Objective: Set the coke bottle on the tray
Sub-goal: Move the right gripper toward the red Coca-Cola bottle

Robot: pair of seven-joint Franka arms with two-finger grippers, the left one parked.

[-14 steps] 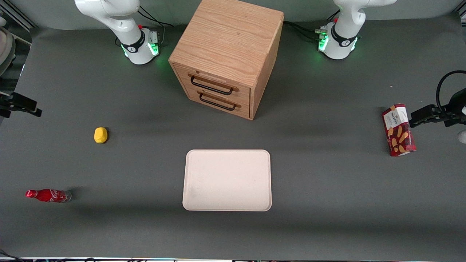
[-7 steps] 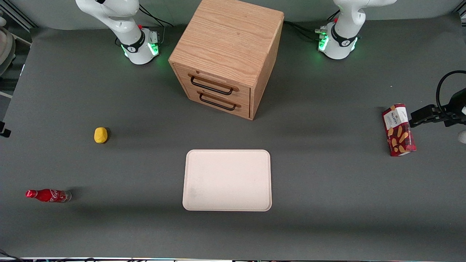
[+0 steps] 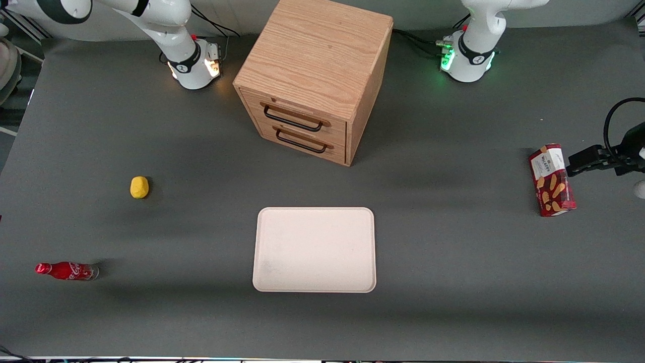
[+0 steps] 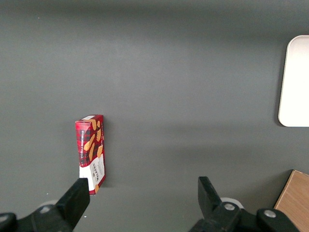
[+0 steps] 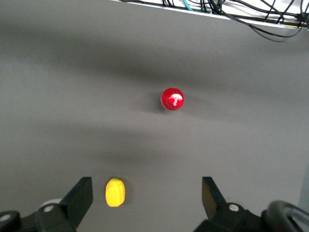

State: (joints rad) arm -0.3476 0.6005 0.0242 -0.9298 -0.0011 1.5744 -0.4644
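No sign of the working arm's claw in the front view any more; a second ago, black fingers at the edge near 9 o'clock, half a second ago only a tip, lower down. Also a change at the working arm's base: light yellow now, green before. Likely means a swing out over the bottle's end of the table, so still the reach step, with no grab yet. Nothing else moved: coke bottle on the dark table at about 8 o'clock from the tray, well apart from it, and nearer the front camera than the lemon. Tray bare. Only in the right wrist view: the gripper, spread wide, holding nothing, looking down from high up on the red cap of the coke bottle, so standing upright, not lying down. Lemon there too, close to one finger, not touching. In the front view, and in the left wrist view too: tray, wooden drawer cabinet at 12 o'clock from it, and snack box toward the parked arm's end.
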